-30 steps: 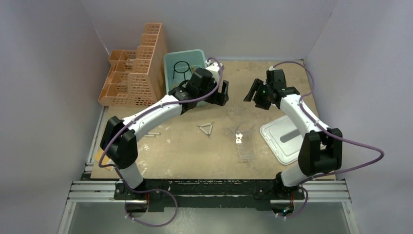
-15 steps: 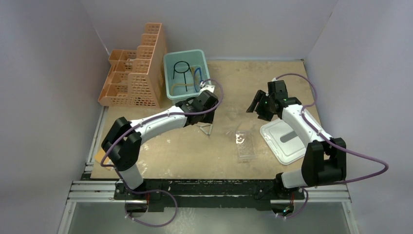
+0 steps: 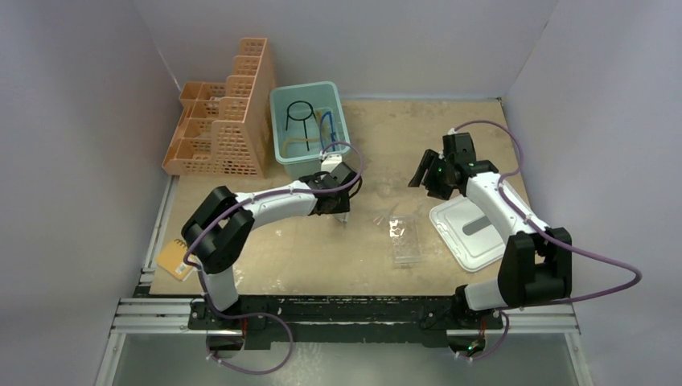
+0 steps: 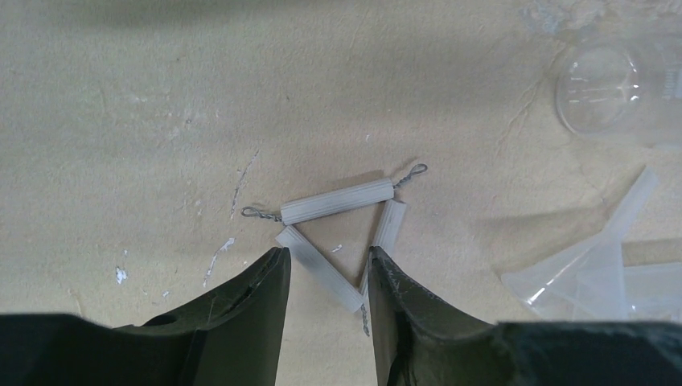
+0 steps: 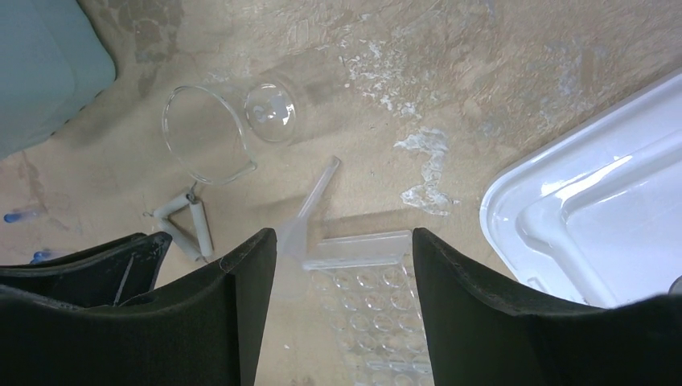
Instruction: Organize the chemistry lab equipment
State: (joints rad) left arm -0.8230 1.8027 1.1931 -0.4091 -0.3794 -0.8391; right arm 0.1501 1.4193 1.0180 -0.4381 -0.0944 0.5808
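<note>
Left wrist view: the left gripper (image 4: 326, 257) sits low over the tan tabletop (image 4: 121, 121). Its two dark fingers (image 4: 257, 305) are partly open and straddle the near corner of the white-sleeved wire triangle (image 4: 338, 201). The triangle lies flat on the table. The finger on the picture's right looks to touch one sleeve, while the other stands just clear, so no grip is closed on it. Off to the right lie a clear plastic funnel (image 4: 579, 269) and, beyond it, a clear glass beaker (image 4: 611, 92) standing upright. The right gripper (image 5: 342, 237) hangs partly open and empty above the clear tube rack (image 5: 370, 314), beside a white plastic tray (image 5: 579, 209).
</note>
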